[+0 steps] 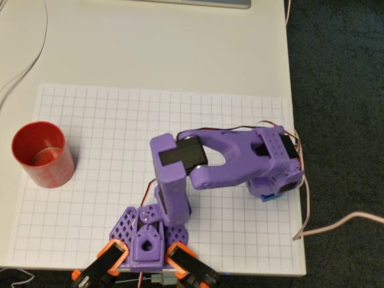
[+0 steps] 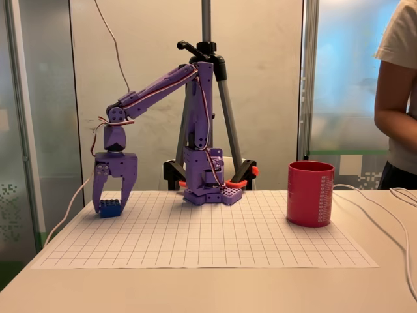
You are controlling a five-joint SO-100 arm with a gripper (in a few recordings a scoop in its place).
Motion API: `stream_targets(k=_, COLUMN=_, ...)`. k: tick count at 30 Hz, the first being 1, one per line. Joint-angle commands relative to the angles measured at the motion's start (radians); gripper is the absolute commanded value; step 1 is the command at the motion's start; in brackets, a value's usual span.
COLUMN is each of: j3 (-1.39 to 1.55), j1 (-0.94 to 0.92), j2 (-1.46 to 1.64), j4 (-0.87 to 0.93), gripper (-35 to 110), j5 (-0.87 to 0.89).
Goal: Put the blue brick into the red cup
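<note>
Fixed view, left to right: gripper at far left, pointing straight down at the grid mat, fingers straddling the brick. Brick sits on the mat between the fingertips, at the gripper's 6 o'clock. Fingers look closed on the brick, so I read it as clamped and not yet lifted. Arm base mid-mat at the back, tripod behind it. Cup upright on the right of the mat, well apart from the brick. A person stands at the right edge, hands off.

Overhead view runs mirrored: cup at the mat's 9 o'clock edge, mouth open; gripper at 3 o'clock; a sliver of blue, the brick, shows under it. White bench carries the mat.

Key relation: brick directly below the gripper; cup lies across the full mat width, past the base. Judgement: lift next, then a long sweep; clear the cup rim before dropping.
</note>
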State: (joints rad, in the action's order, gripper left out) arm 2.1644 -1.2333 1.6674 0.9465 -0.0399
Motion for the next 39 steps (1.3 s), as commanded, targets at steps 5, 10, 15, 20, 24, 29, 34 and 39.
stream_targets(k=5, j3=-0.396, j1=0.080, j2=0.114, j4=0.095, gripper=0, j5=0.052)
stream_targets(k=10, j3=-0.566, j1=0.227, j2=0.176, j4=0.156, gripper=0, j5=0.061)
stream_targets(k=15, j3=-0.644, j1=0.437, j2=0.236, j4=0.198, gripper=0, j5=0.041)
stream_targets(k=20, j3=-0.655, j1=0.667, j2=0.311, j4=0.207, gripper=0, j5=0.054)
stream_targets(k=24, j3=-0.653, j1=0.867, j2=0.405, j4=0.215, gripper=0, j5=0.058)
stream_targets(k=29, j3=-0.591, j1=1.149, j2=0.575, j4=0.236, gripper=0, j5=0.104)
stream_targets(k=34, j3=-0.571, j1=1.496, j2=0.690, j4=0.342, gripper=0, j5=0.183)
stream_targets(k=39, j3=-0.535, j1=1.842, j2=0.758, j4=0.436, gripper=0, j5=0.295)
